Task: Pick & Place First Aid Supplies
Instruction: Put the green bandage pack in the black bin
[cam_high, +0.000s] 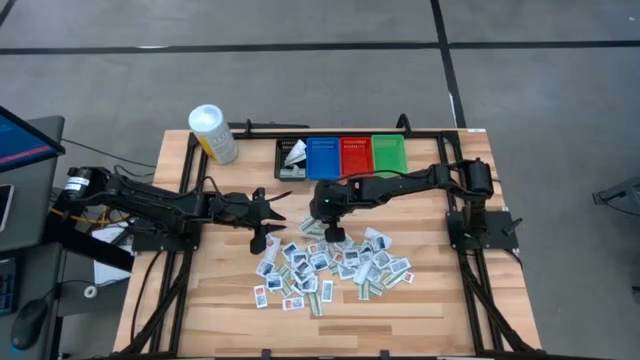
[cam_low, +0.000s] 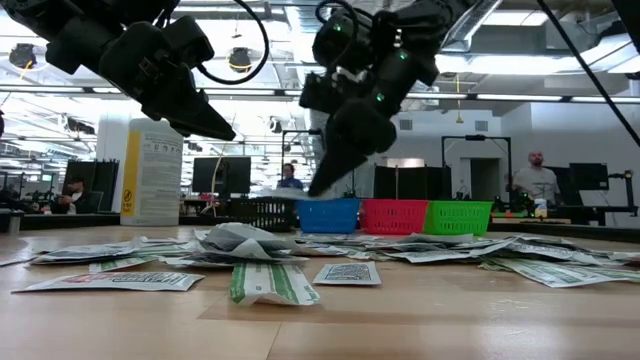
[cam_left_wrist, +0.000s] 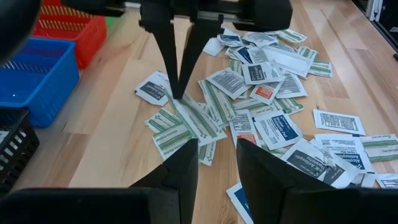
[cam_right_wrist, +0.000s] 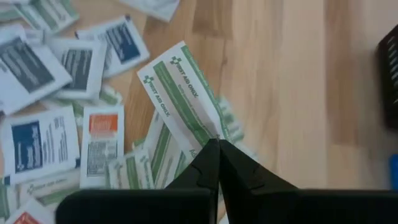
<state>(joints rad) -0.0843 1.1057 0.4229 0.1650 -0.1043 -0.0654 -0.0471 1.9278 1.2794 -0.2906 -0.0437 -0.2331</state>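
Packet (cam_right_wrist: 186, 102) with green stripes pinched in closed right end effector (cam_right_wrist: 218, 144), above the pile.

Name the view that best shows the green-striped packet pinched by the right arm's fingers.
The right wrist view: the green-striped packet is near its middle, its printing legible, gripped at one end by the right gripper. The left wrist view shows it smaller; the high and low views barely show it.

Green-striped packet (cam_right_wrist: 186, 106) runs under the closed right fingers (cam_right_wrist: 208, 163), its near end hidden. Packets (cam_right_wrist: 37, 143) beside them are cut off; print in overhead view illegible.
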